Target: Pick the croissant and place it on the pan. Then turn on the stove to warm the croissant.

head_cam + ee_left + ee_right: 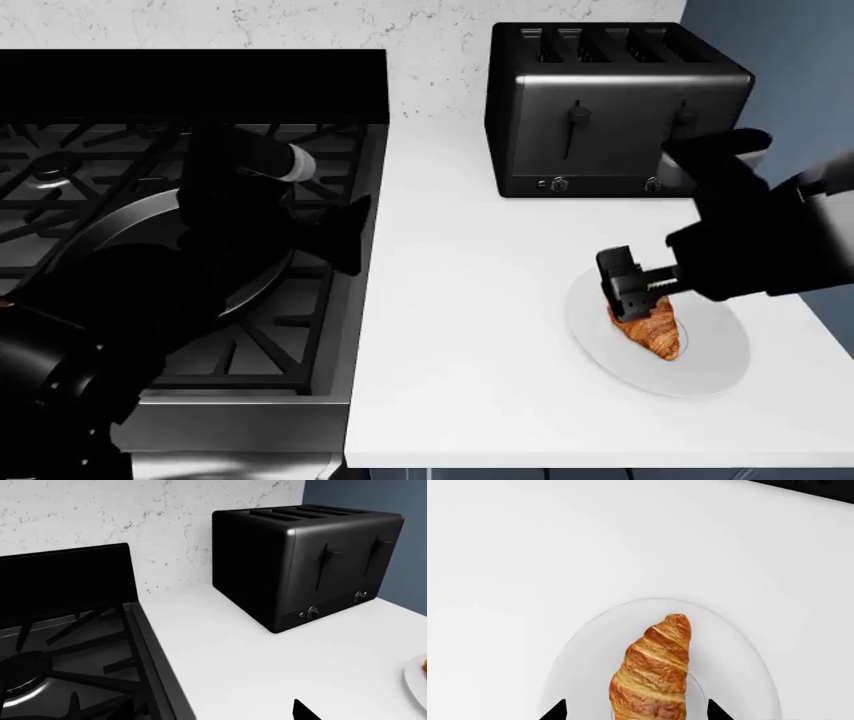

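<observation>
- Stove [60,645] grates fill one side of the left wrist view, toaster [307,565] standing at the back of the white bench [267,665]; the left end effector barely shows, so I cannot tell its opening.
- Head view now: croissant [650,325] lies on its white plate [707,365] near the bench's front right corner, right end effector [630,287] poised right at its far end, fingers [617,270] spread. Pan [134,225] waits on the stove, partly hidden by the left arm.
- Right wrist view: two fingertips [554,712] straddle the croissant, wide apart, not closed on it.
- Nothing finished yet by my reading: grasp, transfer and knob all remain.
</observation>
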`<state>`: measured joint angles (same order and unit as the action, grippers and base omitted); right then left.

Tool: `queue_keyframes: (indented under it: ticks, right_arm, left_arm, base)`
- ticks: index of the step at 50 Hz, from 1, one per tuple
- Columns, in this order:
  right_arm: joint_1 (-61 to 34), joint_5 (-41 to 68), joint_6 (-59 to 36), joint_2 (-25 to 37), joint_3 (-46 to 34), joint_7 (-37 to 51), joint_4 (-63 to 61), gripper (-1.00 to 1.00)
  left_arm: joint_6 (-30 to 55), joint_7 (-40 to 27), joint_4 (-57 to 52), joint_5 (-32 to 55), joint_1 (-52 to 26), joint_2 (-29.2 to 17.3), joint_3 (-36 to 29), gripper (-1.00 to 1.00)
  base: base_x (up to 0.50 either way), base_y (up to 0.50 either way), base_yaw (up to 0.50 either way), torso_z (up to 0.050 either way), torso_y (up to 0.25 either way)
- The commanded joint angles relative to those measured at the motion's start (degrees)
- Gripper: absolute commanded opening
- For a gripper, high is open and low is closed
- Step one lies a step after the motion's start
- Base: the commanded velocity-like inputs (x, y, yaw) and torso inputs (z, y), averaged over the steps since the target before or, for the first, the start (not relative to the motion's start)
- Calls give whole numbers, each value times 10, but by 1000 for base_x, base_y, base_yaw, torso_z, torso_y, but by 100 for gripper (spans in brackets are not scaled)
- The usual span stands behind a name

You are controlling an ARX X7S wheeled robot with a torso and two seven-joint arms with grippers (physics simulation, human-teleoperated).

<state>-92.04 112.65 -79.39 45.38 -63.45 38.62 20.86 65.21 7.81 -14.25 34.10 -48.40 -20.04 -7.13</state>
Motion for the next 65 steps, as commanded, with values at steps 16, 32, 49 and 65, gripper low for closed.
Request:
queue_keyframes:
  ticks: [16, 32, 49, 65]
  right_arm:
    - [19, -53, 7, -12, -25, -49, 23, 100]
    - [26, -55, 8, -10, -34, -54, 17, 100]
    - [23, -61, 8, -10, -40, -62, 13, 100]
    - [17, -54, 12, -2, -41, -53, -3, -100]
  left_arm:
    - [-17, 5, 25, 0, -5, 0, -8, 100]
    - [-18, 3, 23, 3, -5, -3, -10, 100]
    - [-19, 1, 22, 7, -6, -5, -11, 100]
    - [-25, -3, 23, 8, -2, -7, -13, 100]
  base:
    - [0, 0, 0, 0, 0]
    - [0, 0, 0, 0, 0]
    - [0, 0, 0, 0, 0]
    - [0, 0, 0, 0, 0]
